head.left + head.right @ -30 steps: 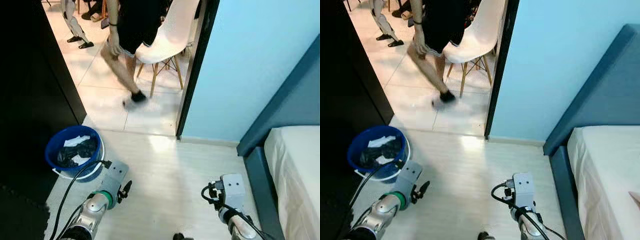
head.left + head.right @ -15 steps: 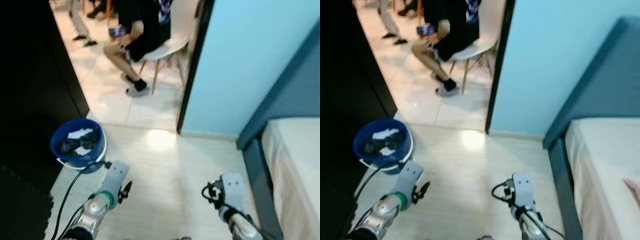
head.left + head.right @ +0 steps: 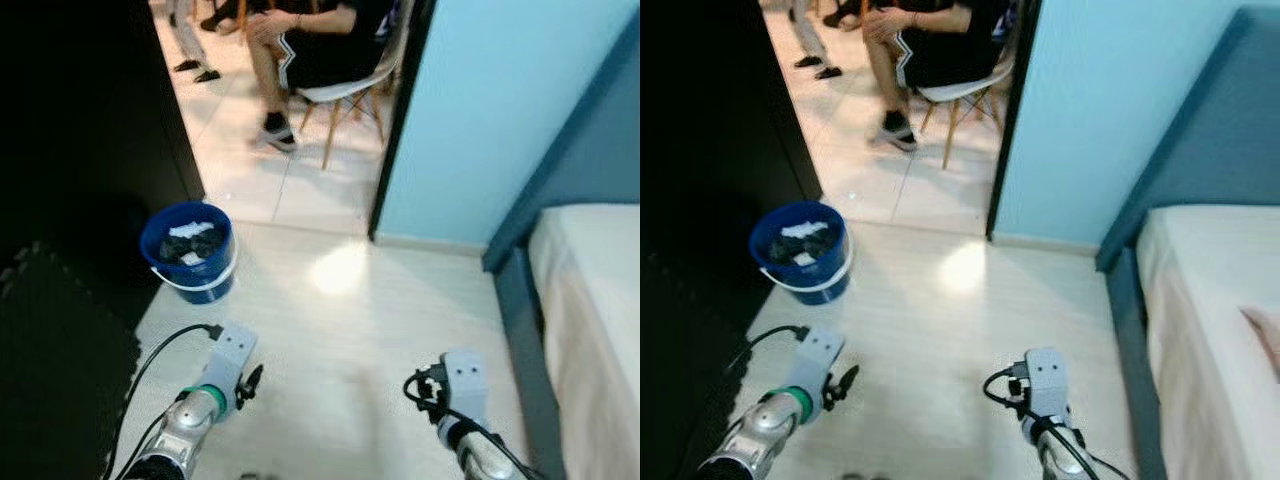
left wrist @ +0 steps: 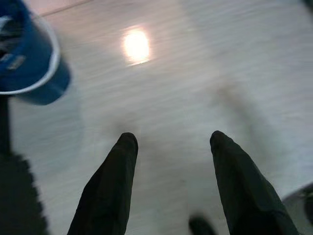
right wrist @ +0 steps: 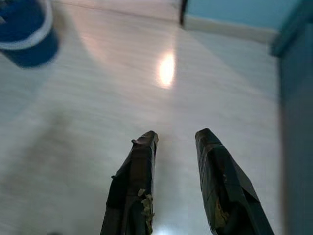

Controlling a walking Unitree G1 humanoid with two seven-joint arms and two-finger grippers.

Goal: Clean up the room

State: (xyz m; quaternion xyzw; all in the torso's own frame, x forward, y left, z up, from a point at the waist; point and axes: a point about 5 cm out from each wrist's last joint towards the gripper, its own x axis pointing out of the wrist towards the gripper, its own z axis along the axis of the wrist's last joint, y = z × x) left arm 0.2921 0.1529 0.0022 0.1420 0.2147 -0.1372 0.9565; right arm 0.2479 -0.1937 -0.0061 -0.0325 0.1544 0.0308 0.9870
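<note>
Blue bucket (image 3: 188, 250) stands on the pale floor (image 3: 340, 340) just inside the doorway, beside the dark wall panel (image 3: 90, 130). Dark and white cloth items (image 3: 192, 240) lie inside it, below the rim. White handle down.

Beyond the bucket, through the doorway: a person (image 3: 310, 45) seated on a white chair (image 3: 350, 90), one foot on the tiles. Well apart from the bucket, across the floor: the bed (image 3: 590, 310) with its blue frame, against the light blue wall (image 3: 490, 110).

Risks, as judged from here:
- Wrist views are smeared, so the robot seems to be in motion; a step taken toward the bucket without steadying could clip it and tip the cloths out.
- The person's legs sit close behind the doorway; carrying on past the bucket could bring the arms near them.
- The left arm's cable (image 3: 150, 365) loops on the bucket side; it could snag.

Left gripper (image 4: 171, 147): fingers spread wide, nothing between them, hanging over bare floor short of the bucket.
Right gripper (image 5: 176, 142): fingers parted, empty, over bare floor, farther from the bucket toward the bed.
</note>
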